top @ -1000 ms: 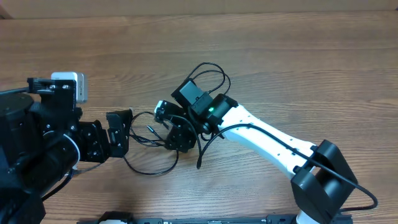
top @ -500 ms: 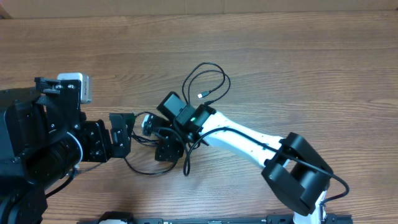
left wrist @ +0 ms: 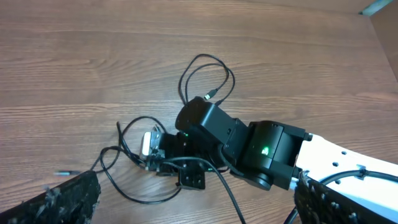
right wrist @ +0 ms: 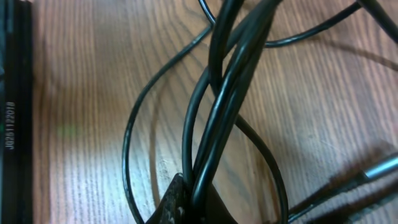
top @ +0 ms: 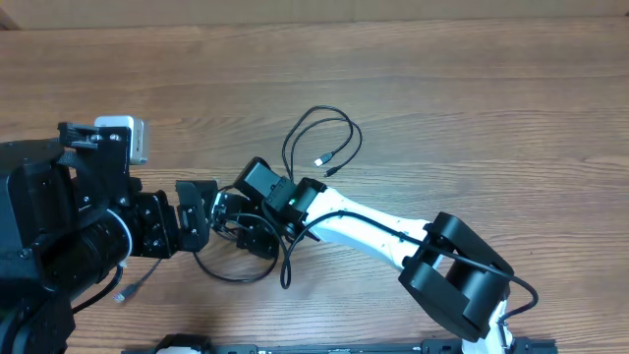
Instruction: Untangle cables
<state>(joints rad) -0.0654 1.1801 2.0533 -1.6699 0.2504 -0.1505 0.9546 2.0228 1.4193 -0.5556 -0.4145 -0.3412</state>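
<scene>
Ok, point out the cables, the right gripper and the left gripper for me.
cables (right wrist: 225,93), right wrist view, on the bundled strands above the pinch.
right gripper (right wrist: 185,200), right wrist view, at its closed fingertips, shut on the strands.
left gripper (top: 200,211), overhead view, midway between its open fingers.

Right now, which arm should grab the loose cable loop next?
Left, probably. The left pincer is open and sits right beside the loose loop. The right pincer is shut on a bunch of cables, so it's busy.
</scene>
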